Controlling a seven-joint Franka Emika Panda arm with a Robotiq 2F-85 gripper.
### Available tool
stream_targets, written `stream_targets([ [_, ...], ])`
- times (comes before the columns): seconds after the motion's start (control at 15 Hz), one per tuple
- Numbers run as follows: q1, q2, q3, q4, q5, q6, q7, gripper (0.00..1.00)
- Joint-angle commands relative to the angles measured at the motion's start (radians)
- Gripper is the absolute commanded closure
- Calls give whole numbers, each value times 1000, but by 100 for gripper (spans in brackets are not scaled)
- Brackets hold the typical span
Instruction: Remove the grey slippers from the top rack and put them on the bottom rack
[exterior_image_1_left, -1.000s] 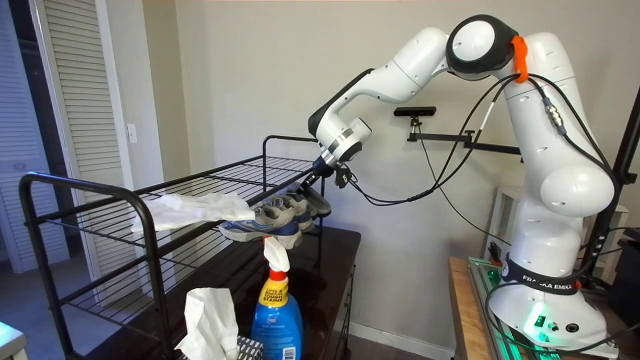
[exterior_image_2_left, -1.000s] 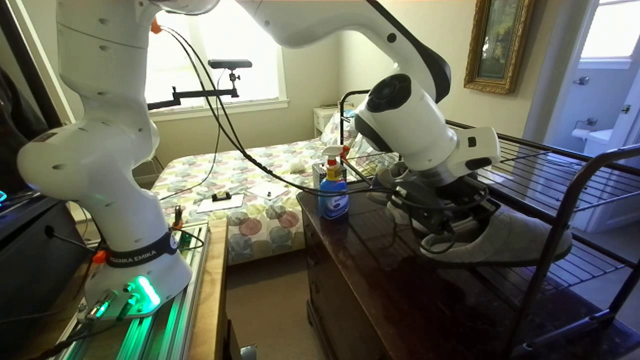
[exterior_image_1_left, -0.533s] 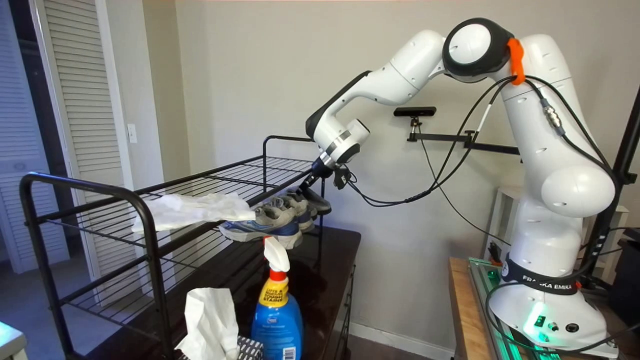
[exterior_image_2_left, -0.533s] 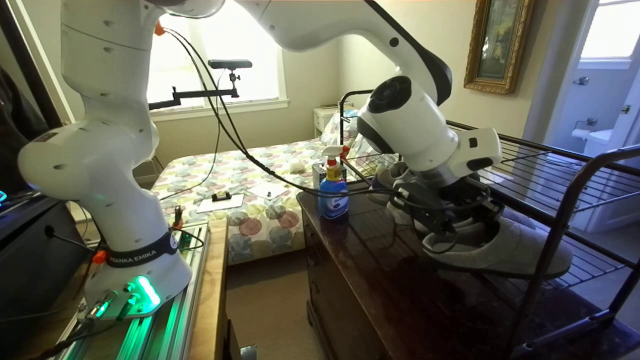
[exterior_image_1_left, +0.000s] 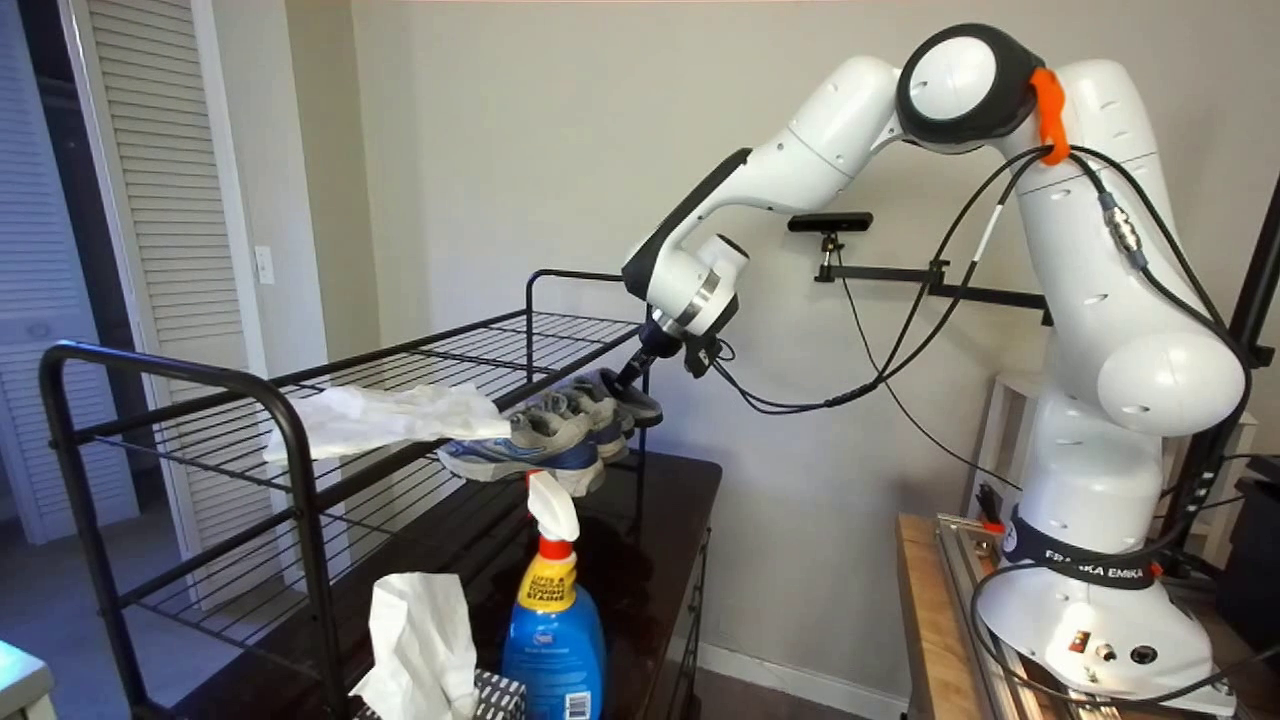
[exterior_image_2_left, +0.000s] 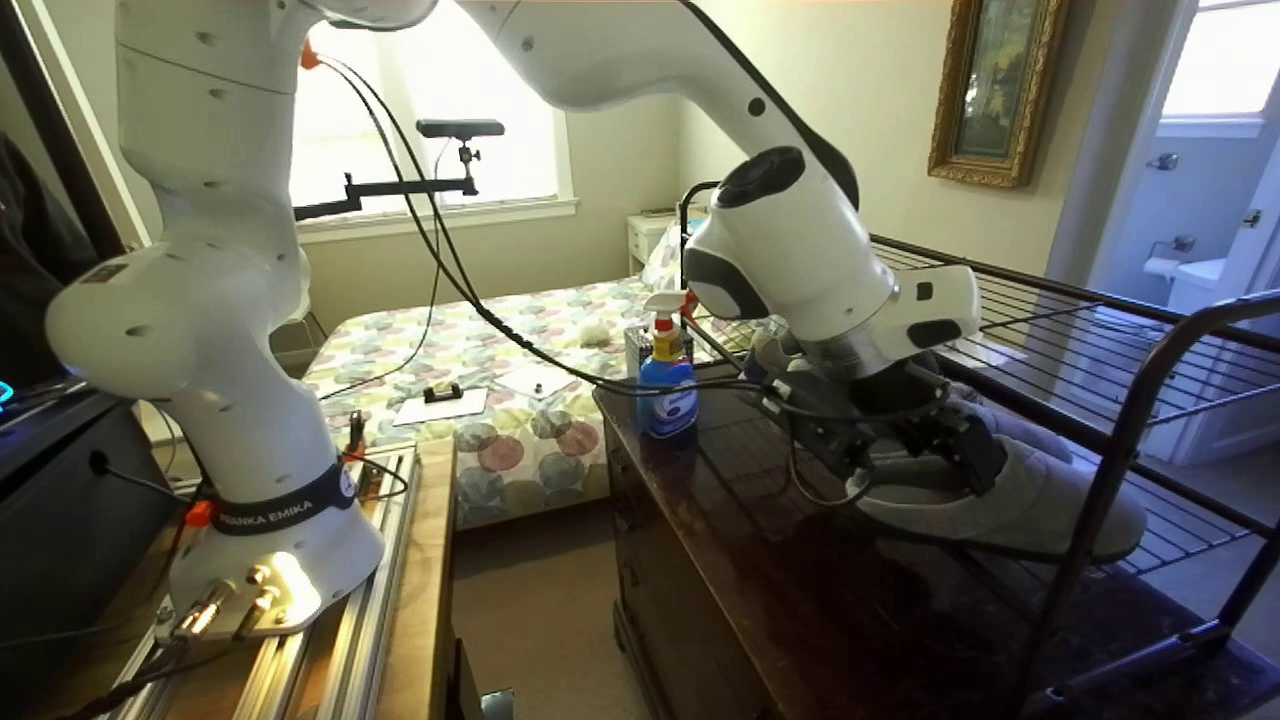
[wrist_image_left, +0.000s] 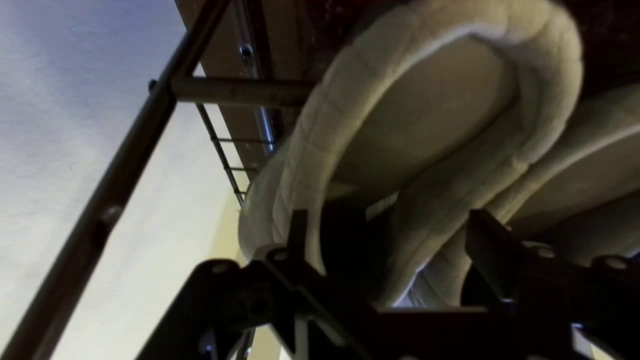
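Observation:
Two grey slippers lie side by side at the far end of the bottom rack (exterior_image_1_left: 210, 557), the nearer slipper (exterior_image_2_left: 1060, 495) partly covering the farther slipper (exterior_image_2_left: 1030, 432). My gripper (exterior_image_2_left: 915, 465) is at their openings, its jaws spread wide. In the wrist view the gripper (wrist_image_left: 389, 214) shows one fingertip over the rim of a slipper (wrist_image_left: 345, 105) and the other beside the neighbouring slipper (wrist_image_left: 617, 112). Neither slipper is pinched; whether a finger touches them I cannot tell. Above, the top rack (exterior_image_1_left: 160, 365) carries a white cloth (exterior_image_1_left: 390, 418).
Grey-blue sneakers (exterior_image_1_left: 545, 450) sit beside the slippers on the bottom rack. A blue spray bottle (exterior_image_1_left: 555, 645) and a tissue box (exterior_image_1_left: 500, 695) stand on the dark dresser (exterior_image_2_left: 760, 580). A rack post (exterior_image_2_left: 1090, 500) rises close to the nearer slipper.
The nearer slipper has dropped slightly at its far end onto the rack. My gripper has opened and shifted a little toward the robot's base. The base light turned from green to whitish.

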Motion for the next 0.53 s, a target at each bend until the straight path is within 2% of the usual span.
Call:
stream_targets([
  [0.0, 9, -132, -48, -175, -246, -23, 205, 0],
  [0.07, 62, -160, -113, -189, -223, -66, 183, 0],
  [0.2, 82, -218, -159, -235, -291, -95, 233, 0],
  [0.27, 16, -243, -115, -267, -413, -95, 314, 0],
  [0.33, 109, -254, -226, -278, -443, -126, 327, 0],
  [0.47, 130, -272, -289, -303, -599, -133, 430, 0],
])
